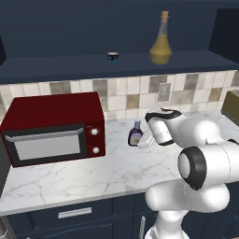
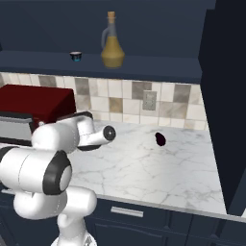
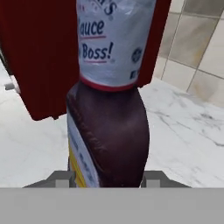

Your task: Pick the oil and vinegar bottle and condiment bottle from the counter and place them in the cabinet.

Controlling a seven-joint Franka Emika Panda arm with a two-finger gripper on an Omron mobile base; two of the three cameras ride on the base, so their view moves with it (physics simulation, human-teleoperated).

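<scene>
The oil and vinegar bottle (image 1: 161, 44) (image 2: 112, 45), an amber flask with a cork, stands upright on the shelf ledge of the navy cabinet (image 1: 70, 65) (image 2: 158, 65). The condiment bottle (image 1: 135, 134) (image 3: 109, 131), dark with a pale label, stands on the white marble counter (image 1: 93, 172) (image 2: 158, 168) just right of the microwave. My gripper (image 1: 141, 140) (image 3: 107, 180) reaches in low from the right. Its two fingers press against the bottle's lower body on either side, so it is shut on the bottle. In the right base view my arm hides the bottle.
The red microwave (image 1: 53, 126) (image 2: 33, 103) stands close to the bottle's left. On the shelf, left of the flask, sits a tiny dark cup (image 1: 112, 56) (image 2: 75, 55). A small dark oval object (image 2: 160, 139) lies on the counter, and a tan box (image 1: 232, 106) stands at its far right.
</scene>
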